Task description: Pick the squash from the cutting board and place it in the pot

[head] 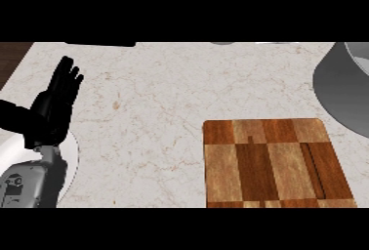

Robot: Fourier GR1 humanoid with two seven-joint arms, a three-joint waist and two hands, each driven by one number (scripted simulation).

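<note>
A wooden cutting board (274,163) of light and dark patches lies at the lower right of the counter, and no squash shows on it. Part of a grey pot (342,90) juts in at the right edge, just beyond the board's far right corner. My left hand (54,105) rests at the left side, open with its fingers straight and pointing up, far from the board. My right hand is out of the view. The squash is nowhere to be seen.
The pale marble counter (166,97) spreads between my left hand and the board. A dark object (101,43) lies along the far edge at the upper left. A brown strip (13,56) marks the counter's left end.
</note>
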